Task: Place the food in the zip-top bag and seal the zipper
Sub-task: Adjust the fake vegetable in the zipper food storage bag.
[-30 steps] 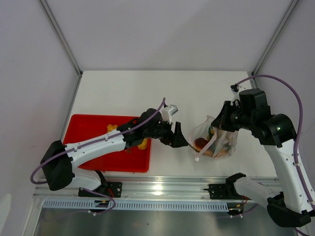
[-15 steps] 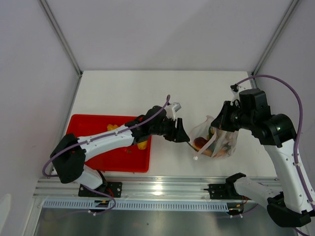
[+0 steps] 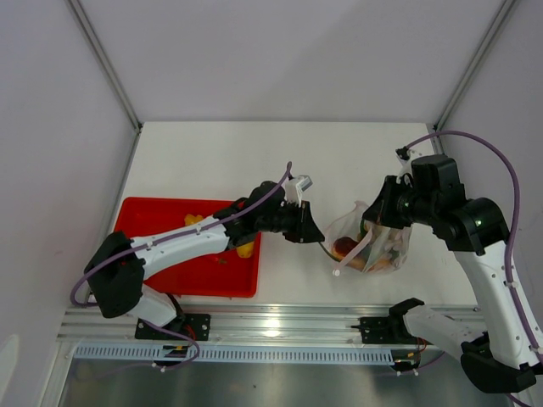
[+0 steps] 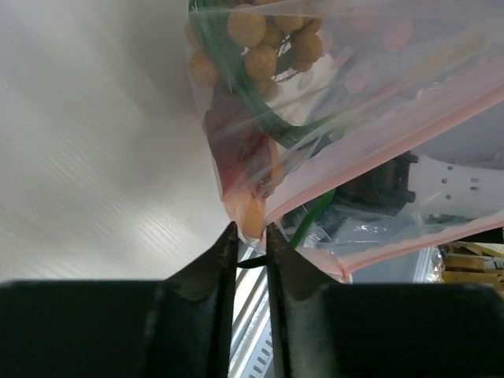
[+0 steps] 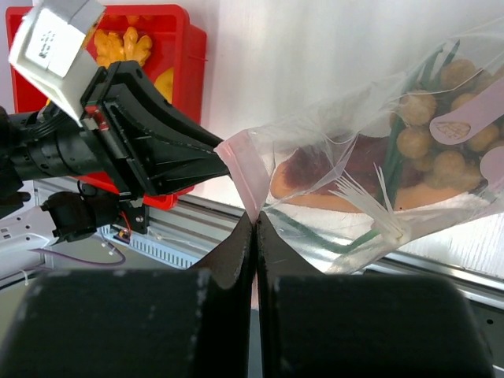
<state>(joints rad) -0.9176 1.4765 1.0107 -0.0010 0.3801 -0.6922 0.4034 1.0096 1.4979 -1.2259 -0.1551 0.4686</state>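
- Red tray (image 3: 144, 222) sits at the surface's near-left edge.
- Zip-top bag (image 3: 373, 246) holding food (image 5: 429, 138) stands near the near-right edge.
- Left end effector (image 4: 250, 242) pinches a green stem sticking out of the bag.
- Right end effector (image 5: 253, 228) is clamped on its zipper (image 4: 370, 138) strip.

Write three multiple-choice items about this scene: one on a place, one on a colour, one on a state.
1. Where is the red rectangular plastic tray?
A. under the left arm
B. under the right arm
C. at the table's far edge

2. What colour is the strip along the mouth of the clear crinkly plastic bag?
A. blue
B. pink-red
C. black

3. How is the right claw?
A. wide open above the table
B. shut on a banana
C. shut on the bag's edge

Answers: 1 A, the top view shows the tray beneath the left arm. 2 B, the left wrist view shows the strip. 3 C, its tips pinch the plastic.
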